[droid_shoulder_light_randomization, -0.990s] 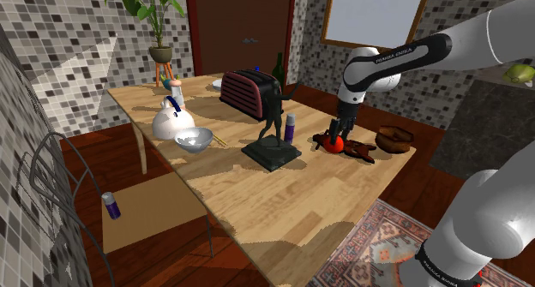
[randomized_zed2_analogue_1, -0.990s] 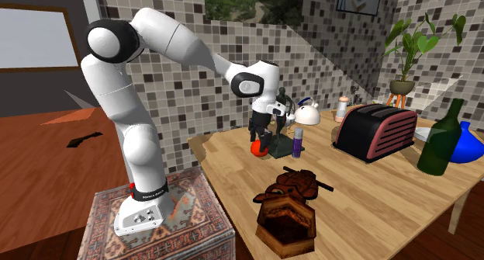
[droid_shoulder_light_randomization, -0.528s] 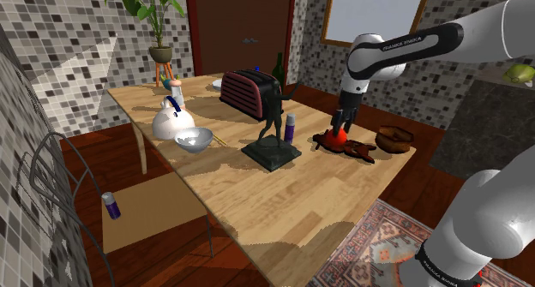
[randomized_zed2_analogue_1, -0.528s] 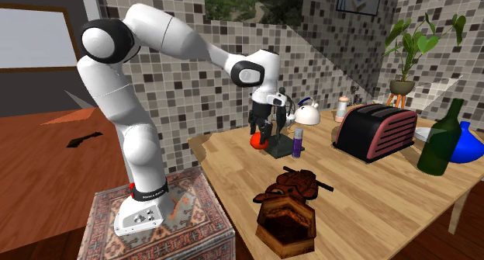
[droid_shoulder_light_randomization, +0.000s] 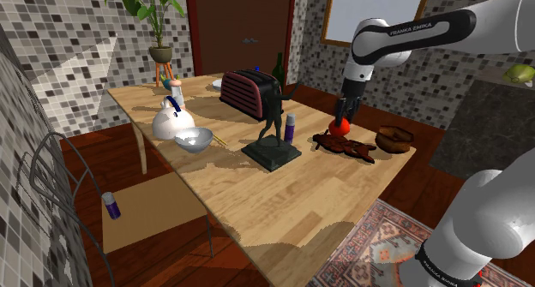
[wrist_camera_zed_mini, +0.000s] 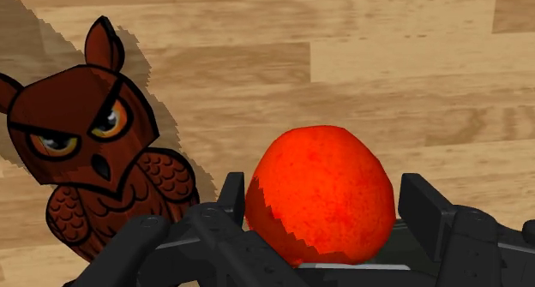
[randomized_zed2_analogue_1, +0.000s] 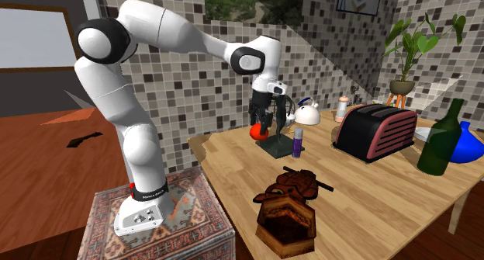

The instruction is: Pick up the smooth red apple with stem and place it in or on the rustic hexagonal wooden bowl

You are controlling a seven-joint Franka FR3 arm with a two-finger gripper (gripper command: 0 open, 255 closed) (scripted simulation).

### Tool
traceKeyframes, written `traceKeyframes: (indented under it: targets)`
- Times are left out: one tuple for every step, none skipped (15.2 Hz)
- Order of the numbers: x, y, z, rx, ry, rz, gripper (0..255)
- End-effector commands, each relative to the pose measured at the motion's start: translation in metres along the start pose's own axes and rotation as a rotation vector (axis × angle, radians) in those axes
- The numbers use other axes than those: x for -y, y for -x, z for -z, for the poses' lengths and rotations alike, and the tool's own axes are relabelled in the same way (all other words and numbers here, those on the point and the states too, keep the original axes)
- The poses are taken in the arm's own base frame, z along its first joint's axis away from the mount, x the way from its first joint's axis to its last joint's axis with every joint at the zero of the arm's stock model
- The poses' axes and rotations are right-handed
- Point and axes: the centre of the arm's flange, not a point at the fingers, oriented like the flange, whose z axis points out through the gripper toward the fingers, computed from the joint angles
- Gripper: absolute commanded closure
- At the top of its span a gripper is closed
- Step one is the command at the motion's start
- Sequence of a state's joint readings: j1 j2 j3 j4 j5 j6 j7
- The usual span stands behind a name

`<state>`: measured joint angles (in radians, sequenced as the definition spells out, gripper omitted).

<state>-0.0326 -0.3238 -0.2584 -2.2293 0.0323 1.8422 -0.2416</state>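
Observation:
The red apple (droid_shoulder_light_randomization: 340, 125) (randomized_zed2_analogue_1: 259, 131) (wrist_camera_zed_mini: 321, 194) hangs in the air above the wooden table (droid_shoulder_light_randomization: 283, 182), clasped between the black fingers of my gripper (droid_shoulder_light_randomization: 342, 122) (randomized_zed2_analogue_1: 261, 128) (wrist_camera_zed_mini: 324, 210). The brown hexagonal wooden bowl (droid_shoulder_light_randomization: 393, 138) (randomized_zed2_analogue_1: 287, 221) sits near the table edge, to the shoulder view's right of the apple and lower. A flat brown owl figure (droid_shoulder_light_randomization: 345, 145) (randomized_zed2_analogue_1: 295, 184) (wrist_camera_zed_mini: 90, 152) lies on the table between them, below the apple.
A dark statuette on a square base (droid_shoulder_light_randomization: 273, 140) and a purple can (droid_shoulder_light_randomization: 291, 128) stand to the shoulder view's left of the apple. Further away are a red toaster (droid_shoulder_light_randomization: 249, 92), green bottle (randomized_zed2_analogue_1: 439, 137), white kettle (droid_shoulder_light_randomization: 171, 118) and metal bowl (droid_shoulder_light_randomization: 194, 139).
The gripper has risen with the apple in it, lifting it off the table to well above the owl figure, and shifted slightly to the shoulder view's right.

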Motion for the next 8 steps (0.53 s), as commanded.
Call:
traceKeyframes:
  targets:
    - [0.002,0.0,0.011,0.0,0.0,0.0,255]
    - [0.002,0.001,0.017,0.0,0.0,0.0,255]
    - [0.003,0.001,0.019,0.0,0.0,0.0,255]
    - [-0.01,0.005,0.021,0.0,0.0,0.0,255]
    - [-0.022,0.01,0.023,0.0,0.0,0.0,255]
    - [-0.034,0.015,0.025,0.0,0.0,0.0,255]
    - [-0.046,0.019,0.027,0.0,0.0,0.0,255]
    - [-0.058,0.024,0.029,0.0,0.0,0.0,255]
